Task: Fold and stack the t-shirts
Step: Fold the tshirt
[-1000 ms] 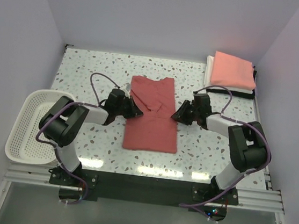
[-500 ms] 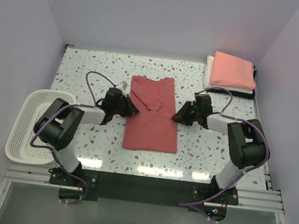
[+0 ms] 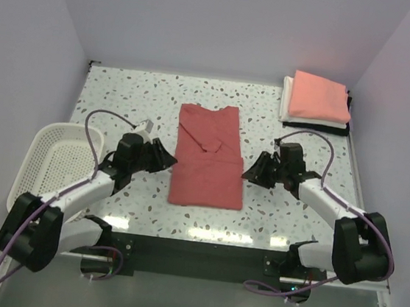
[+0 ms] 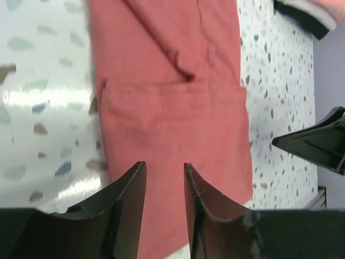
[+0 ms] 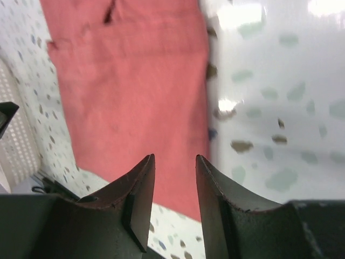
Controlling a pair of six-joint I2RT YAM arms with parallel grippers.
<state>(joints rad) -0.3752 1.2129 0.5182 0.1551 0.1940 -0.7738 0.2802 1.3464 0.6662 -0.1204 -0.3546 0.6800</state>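
Observation:
The brick-red t-shirt lies flat in the middle of the speckled table, its sides folded in to a long rectangle; it also fills the left wrist view and the right wrist view. My left gripper hovers just off its left edge, open, nothing between the jaws. My right gripper sits just off the right edge, also open and empty. A stack of folded t-shirts, salmon-pink on white on black, rests at the back right corner.
A white mesh basket stands at the table's left edge beside the left arm. The purple walls close in at the back and sides. The other gripper's black tip shows at the right of the left wrist view.
Both grippers have pulled back from the shirt's middle folds toward the near end, moving outward off its edges. The left gripper was shut and has opened; the right has opened slightly.

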